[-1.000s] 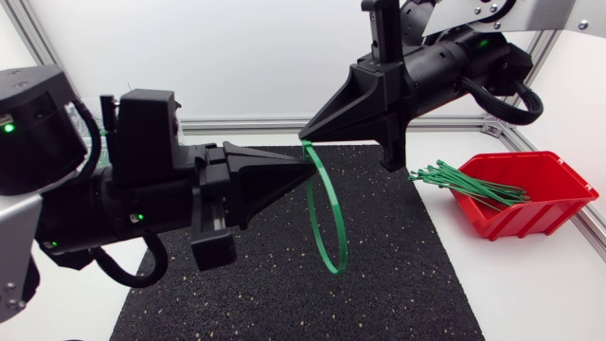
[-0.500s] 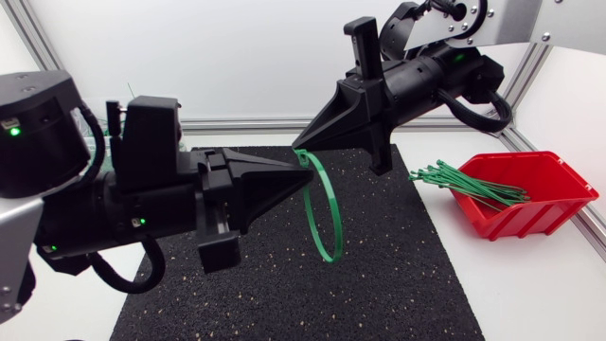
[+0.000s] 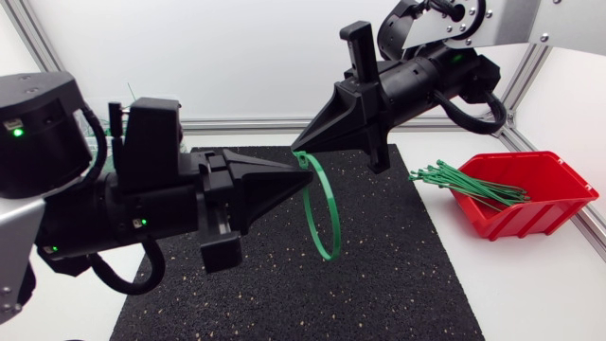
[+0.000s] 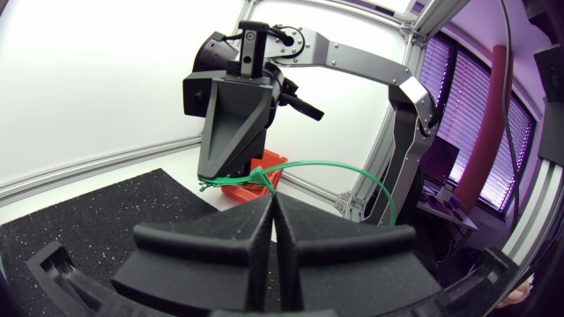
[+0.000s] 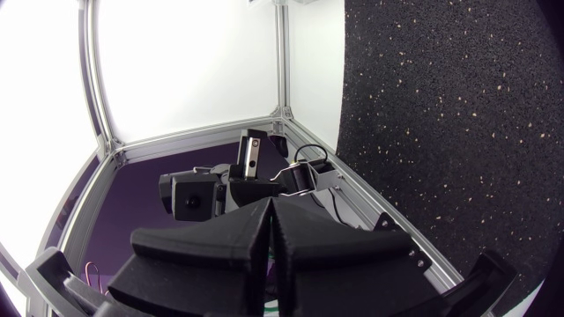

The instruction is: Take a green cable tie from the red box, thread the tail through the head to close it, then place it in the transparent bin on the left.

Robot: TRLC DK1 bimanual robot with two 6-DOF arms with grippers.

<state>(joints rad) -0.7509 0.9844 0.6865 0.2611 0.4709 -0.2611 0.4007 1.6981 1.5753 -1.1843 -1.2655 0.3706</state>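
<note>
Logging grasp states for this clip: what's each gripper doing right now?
Left gripper: closed, holding the green cable tie.
Right gripper: closed, apparently pinching the same tie's end.

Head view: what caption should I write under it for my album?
Left gripper and right gripper pinch a looped green cable tie above the mat, near the red box.

Head view was bright, evenly lit, diffuse light from above; white bench (image 3: 530,303) & backdrop were near blown out. Shadows on black mat (image 3: 398,284) were soft, faint. Green cable tie (image 3: 337,213) was evenly lit. Wrist views: white panels glared, rails bowed by fisheye twd edges; left gripper (image 4: 272,198) looked dark, low detail.
</note>
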